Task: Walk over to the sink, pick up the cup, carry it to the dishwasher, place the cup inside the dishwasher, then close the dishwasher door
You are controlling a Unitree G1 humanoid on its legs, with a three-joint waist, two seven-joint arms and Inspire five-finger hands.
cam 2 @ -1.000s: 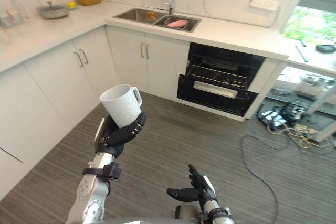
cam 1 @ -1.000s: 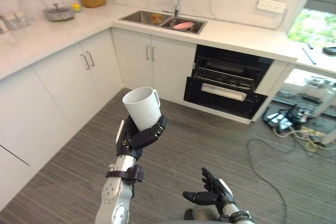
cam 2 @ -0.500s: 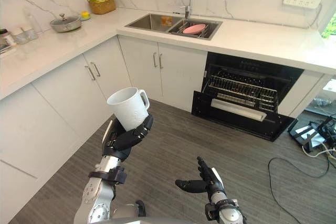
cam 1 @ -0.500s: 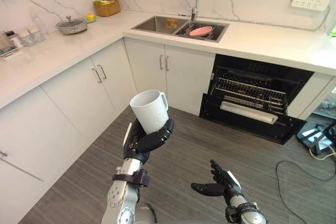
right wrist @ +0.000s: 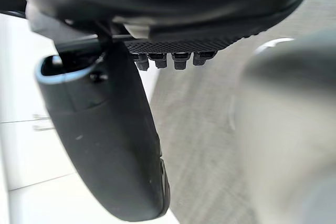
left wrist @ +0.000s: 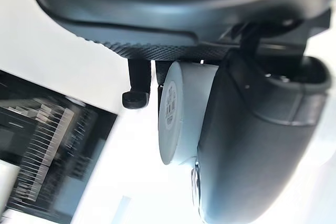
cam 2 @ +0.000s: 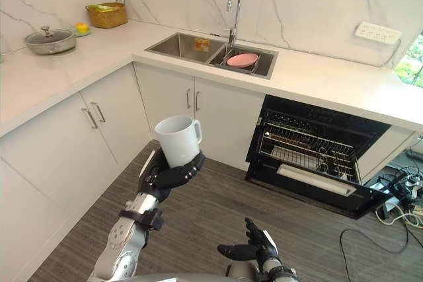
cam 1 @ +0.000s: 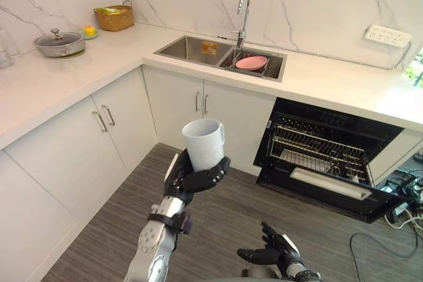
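Carry the cup [cam 1: 203,143] upright, clamped in the left hand [cam 1: 198,177] over mid-floor; leave the right hand [cam 1: 276,253] low and near, fingers loosely apart; steer right to the open dishwasher [cam 1: 344,127], clearing its lowered door [cam 1: 330,191] before reaching in.

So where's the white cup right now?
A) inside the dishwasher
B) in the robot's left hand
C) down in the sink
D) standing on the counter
B: the left hand has its fingers curled round the white cup and holds it up over the floor, short of the open dishwasher.
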